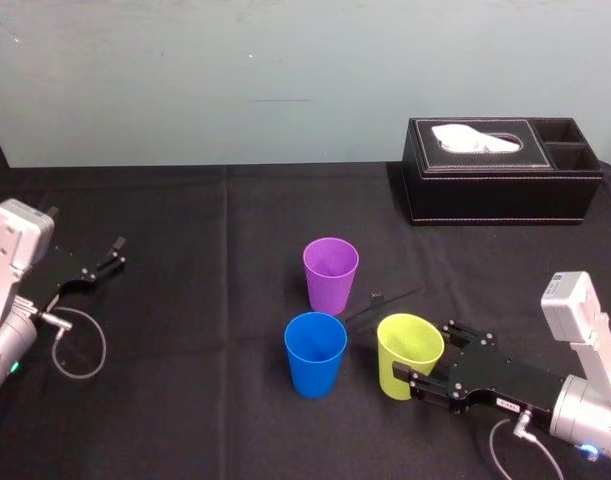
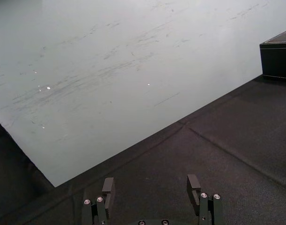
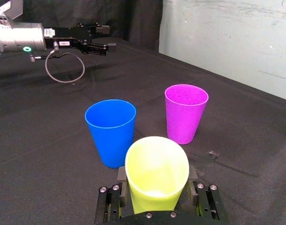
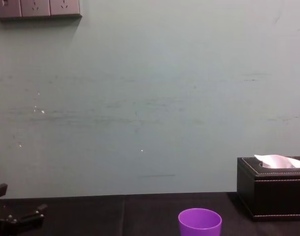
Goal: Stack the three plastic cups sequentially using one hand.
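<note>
Three plastic cups stand close together on the black cloth. The purple cup (image 1: 330, 275) (image 3: 186, 112) (image 4: 200, 222) is farthest from me. The blue cup (image 1: 315, 352) (image 3: 111, 129) is nearer, to the left. The yellow-green cup (image 1: 407, 350) (image 3: 157, 168) is to its right and leans slightly. My right gripper (image 1: 425, 352) (image 3: 157, 183) reaches in from the right, with a finger pressed on either side of the yellow-green cup low down. My left gripper (image 1: 110, 255) (image 2: 152, 187) rests open at the far left with nothing between its fingers.
A black tissue box (image 1: 500, 170) (image 4: 272, 194) with a white tissue stands at the back right by the wall. A grey cable loop (image 1: 80, 350) hangs by the left arm. A short black strap (image 1: 385, 300) lies on the cloth right of the purple cup.
</note>
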